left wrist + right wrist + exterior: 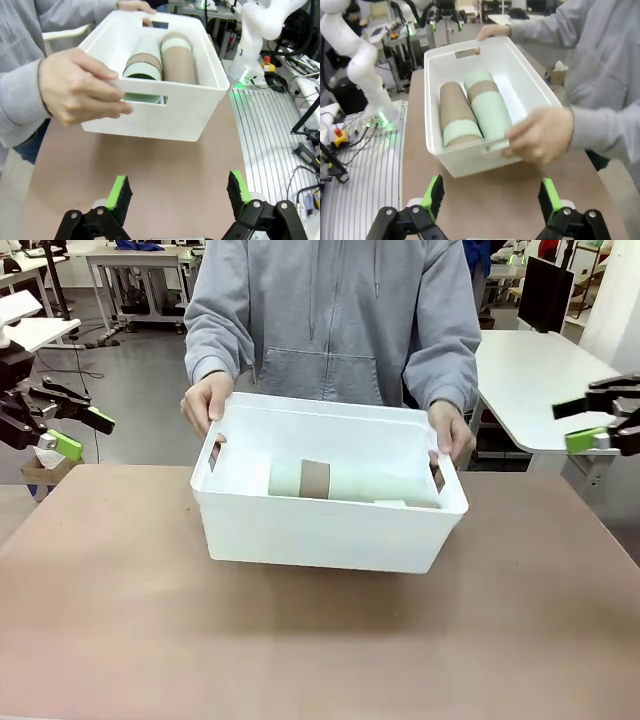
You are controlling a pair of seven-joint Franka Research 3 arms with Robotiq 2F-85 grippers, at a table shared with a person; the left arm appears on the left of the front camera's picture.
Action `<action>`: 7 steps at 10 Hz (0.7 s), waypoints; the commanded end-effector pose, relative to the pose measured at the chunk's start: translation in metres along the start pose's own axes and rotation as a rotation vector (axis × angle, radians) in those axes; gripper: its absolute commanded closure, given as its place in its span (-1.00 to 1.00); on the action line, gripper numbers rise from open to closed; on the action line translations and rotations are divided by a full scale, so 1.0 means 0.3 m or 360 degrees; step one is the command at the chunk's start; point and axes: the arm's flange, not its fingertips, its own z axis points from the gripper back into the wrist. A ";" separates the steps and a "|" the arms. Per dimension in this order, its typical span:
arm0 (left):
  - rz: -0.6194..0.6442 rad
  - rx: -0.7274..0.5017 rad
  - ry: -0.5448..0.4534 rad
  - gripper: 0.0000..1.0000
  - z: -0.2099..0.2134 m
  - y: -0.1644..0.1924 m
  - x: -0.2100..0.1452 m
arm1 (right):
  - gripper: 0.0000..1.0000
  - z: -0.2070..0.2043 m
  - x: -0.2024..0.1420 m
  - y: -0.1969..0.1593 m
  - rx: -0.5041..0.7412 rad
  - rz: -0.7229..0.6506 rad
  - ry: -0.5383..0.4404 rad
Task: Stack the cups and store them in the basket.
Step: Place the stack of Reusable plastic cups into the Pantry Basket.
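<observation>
The white basket is just above the brown table, held at both ends by a person's hands. Inside lie two stacks of cups on their sides, mint green and tan nested together; from the left wrist they show as a green-rimmed stack beside a tan one, inside the basket. In the right wrist view the basket holds the cups too. My left gripper hangs open off the table's left edge, my right gripper open at the right. Both wrist views show open grippers, with nothing between the fingers.
The person in a grey hoodie stands at the far side, a hand on each basket end. A white table stands behind at the right. The other arm's base sits beside the brown table.
</observation>
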 end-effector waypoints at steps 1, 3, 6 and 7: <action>0.0015 -0.0008 0.0001 -1.00 0.005 -0.007 0.010 | -1.00 -0.011 -0.038 -0.080 -0.0004 0.0068 0.0031; 0.0015 -0.0008 0.0001 -1.00 0.005 -0.007 0.010 | -1.00 0.000 0.000 0.000 0.0000 0.0000 0.0000; 0.0015 -0.0008 0.0001 -1.00 0.005 -0.007 0.010 | -1.00 0.000 0.000 0.000 0.0000 0.0000 0.0000; 0.0015 -0.0008 0.0001 -1.00 0.005 -0.007 0.010 | -1.00 0.000 0.000 0.000 0.0000 0.0000 0.0000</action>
